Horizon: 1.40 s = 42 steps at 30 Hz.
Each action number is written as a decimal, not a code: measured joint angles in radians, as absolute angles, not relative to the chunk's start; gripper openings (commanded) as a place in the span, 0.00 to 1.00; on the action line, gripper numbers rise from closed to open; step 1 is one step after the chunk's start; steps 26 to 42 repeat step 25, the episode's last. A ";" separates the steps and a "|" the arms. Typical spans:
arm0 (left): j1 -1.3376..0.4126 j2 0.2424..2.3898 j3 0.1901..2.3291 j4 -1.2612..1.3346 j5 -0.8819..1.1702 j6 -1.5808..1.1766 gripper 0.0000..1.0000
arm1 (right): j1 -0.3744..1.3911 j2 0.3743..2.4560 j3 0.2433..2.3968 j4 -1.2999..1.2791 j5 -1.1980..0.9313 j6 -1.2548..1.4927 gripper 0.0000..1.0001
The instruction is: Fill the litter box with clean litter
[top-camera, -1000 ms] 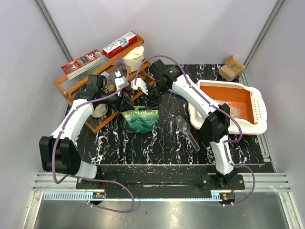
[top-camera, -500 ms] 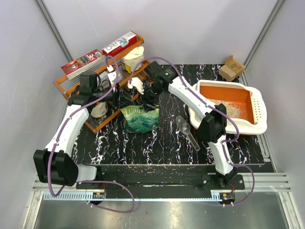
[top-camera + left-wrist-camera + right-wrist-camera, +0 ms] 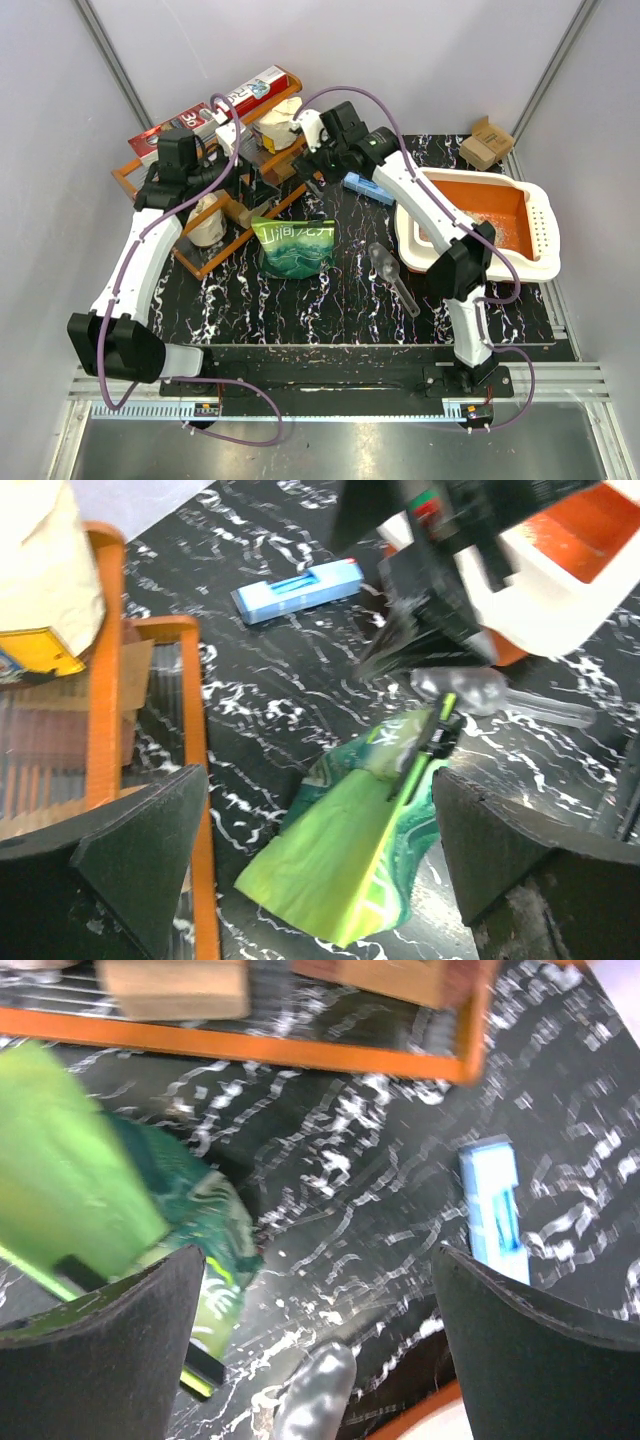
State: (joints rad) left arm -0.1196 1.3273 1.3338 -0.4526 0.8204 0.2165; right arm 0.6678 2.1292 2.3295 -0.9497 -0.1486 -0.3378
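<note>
- My left claw (image 3: 320, 820) is spread wide and holds nothing; the green pouch (image 3: 345, 865) lies on the bench (image 3: 290, 695) below the gap.
- My right claw (image 3: 320, 1310) is also spread wide, empty and touching nothing.
- One litter box (image 3: 541, 243) sits at the right middle of the top view, with a patch of clean litter (image 3: 500, 228) inside it.
- One pouch with white characters I cannot read, one clear scoop (image 3: 392, 272), and one blue pack (image 3: 365, 187).
- Two red-and-white boxes (image 3: 255, 92) lie on the orange rack (image 3: 215, 255) at upper left; one seems to show "30".
</note>
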 measured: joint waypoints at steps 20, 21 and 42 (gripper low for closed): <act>-0.252 1.411 1.278 -0.389 0.632 0.076 0.99 | 0.653 1.811 1.776 -0.759 0.402 -0.178 1.00; -0.252 1.411 1.268 -0.377 0.632 0.048 0.99 | 0.653 1.811 1.776 -0.752 0.409 -0.178 1.00; -0.252 1.411 1.245 -0.344 0.632 -0.021 0.99 | 0.653 1.812 1.776 -0.743 0.422 -0.179 1.00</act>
